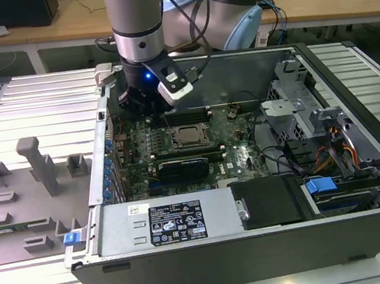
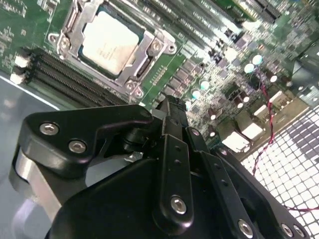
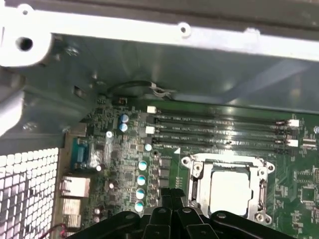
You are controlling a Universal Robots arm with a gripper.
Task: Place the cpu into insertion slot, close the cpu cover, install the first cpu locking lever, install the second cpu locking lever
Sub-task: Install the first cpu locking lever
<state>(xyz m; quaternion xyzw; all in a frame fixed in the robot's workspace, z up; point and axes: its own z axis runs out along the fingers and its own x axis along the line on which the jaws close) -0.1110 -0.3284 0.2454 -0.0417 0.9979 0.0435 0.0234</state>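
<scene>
Cpu (image 2: 108,41) seated in insertion slot (image 2: 94,62), cpu cover (image 2: 149,50) lowered; gripper (image 2: 172,105) pinched together, empty, hovering nearby; locking levers unclear.

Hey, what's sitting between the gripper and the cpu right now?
In the second wrist view, one side of the silver cpu cover and a strip of green motherboard lie between the gripper and the cpu.

Universal Robots arm (image 1: 134,23): silver-grey tubular links, pale blue joint cap (image 1: 242,29), black cables (image 1: 190,19) draped alongside. The wrist carries a glowing blue light (image 1: 148,76) and a white camera housing (image 1: 174,88); the black gripper (image 2: 169,107) linkages bear silver screws (image 2: 178,204)
</scene>
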